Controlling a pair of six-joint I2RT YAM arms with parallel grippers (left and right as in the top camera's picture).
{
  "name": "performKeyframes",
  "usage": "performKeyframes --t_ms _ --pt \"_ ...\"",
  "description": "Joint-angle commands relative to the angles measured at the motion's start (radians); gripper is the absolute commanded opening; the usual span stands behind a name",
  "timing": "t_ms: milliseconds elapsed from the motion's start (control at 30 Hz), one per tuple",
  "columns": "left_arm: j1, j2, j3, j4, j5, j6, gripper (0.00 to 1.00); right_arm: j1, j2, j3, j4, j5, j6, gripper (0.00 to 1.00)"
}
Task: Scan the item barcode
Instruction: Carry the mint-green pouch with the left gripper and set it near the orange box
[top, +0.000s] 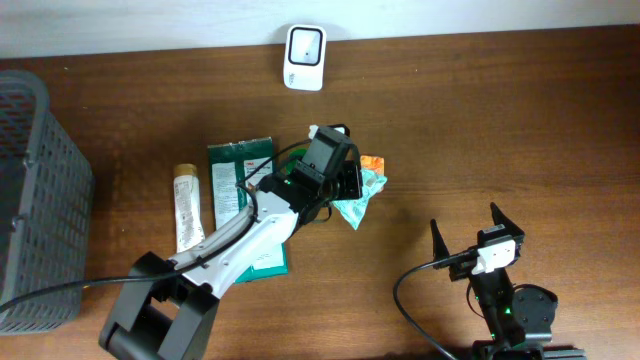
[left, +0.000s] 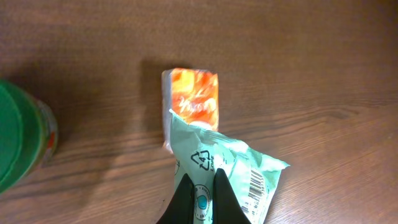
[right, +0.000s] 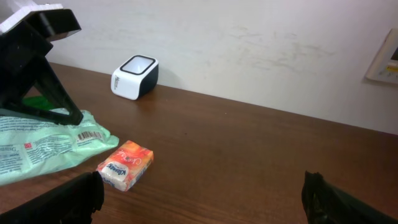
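Grasping pale-green plastic pouch (left: 239, 163) in left claw (left: 202, 182), covering orange tissue pack (left: 194, 98) at 6 o'clock edge; right claw (top: 466, 222) released; brown wooden table (right: 249, 155), white wall (right: 217, 37).

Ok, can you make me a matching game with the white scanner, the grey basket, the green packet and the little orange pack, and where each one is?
Things:
1. barcode scanner
2. grey mesh basket
3. light green packet
4. orange tissue pack

Places:
A. at the table's left edge
B. pinched in the left hand
C. at the table's back edge
D. lying on the table beside the packet

Pairs: 1-C, 2-A, 3-B, 4-D.
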Motion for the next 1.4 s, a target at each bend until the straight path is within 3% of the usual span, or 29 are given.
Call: performKeyframes --t_ms 0,167,267,400,567,667,767,900,1100,1267,1367 --pt "0.001 -0.004 -0.004 -0.015 -0.014 -0.013 0.00 0.006 -0.008 -0.005 -0.005 -0.009 0.004 0.98" --pt "0.001 -0.004 -0.005 -0.015 -0.011 -0.013 0.00 0.006 -0.008 -0.005 -0.005 -0.009 0.004 0.98" --pt "0.000 -0.004 -0.005 -0.023 0.006 -0.013 0.16 0.006 -0.008 -0.005 -0.005 -0.009 0.004 0.99" --pt "0.000 -0.004 -0.005 -0.034 0.062 -0.013 0.24 0.006 -0.008 -0.005 -0.005 -0.009 0.004 0.98" --pt "0.000 -0.004 -0.005 -0.037 0.073 -0.013 0.23 0.006 -0.008 -0.005 -0.005 -0.009 0.004 0.98" --pt "0.001 -0.004 -0.005 -0.037 0.076 -0.012 0.14 0.006 -0.006 -0.005 -0.005 -0.009 0.004 0.98" --pt "0.006 -0.021 0.000 -0.026 0.076 0.105 0.00 0.006 -0.006 -0.005 -0.005 -0.009 0.004 0.98" --pt "0.033 -0.081 0.007 -0.042 0.040 0.268 0.00 0.006 -0.006 -0.005 -0.005 -0.009 0.004 0.98" --pt "0.121 -0.214 0.015 -0.160 0.043 0.396 0.00 0.006 -0.006 -0.005 -0.005 -0.009 0.004 0.98" --pt "0.282 -0.309 0.104 -0.404 0.053 0.560 0.00 0.006 -0.006 -0.005 -0.005 -0.009 0.004 0.98" --pt "0.406 -0.325 0.126 -0.470 0.051 0.648 0.00 0.006 -0.006 -0.005 -0.005 -0.009 0.004 0.98"
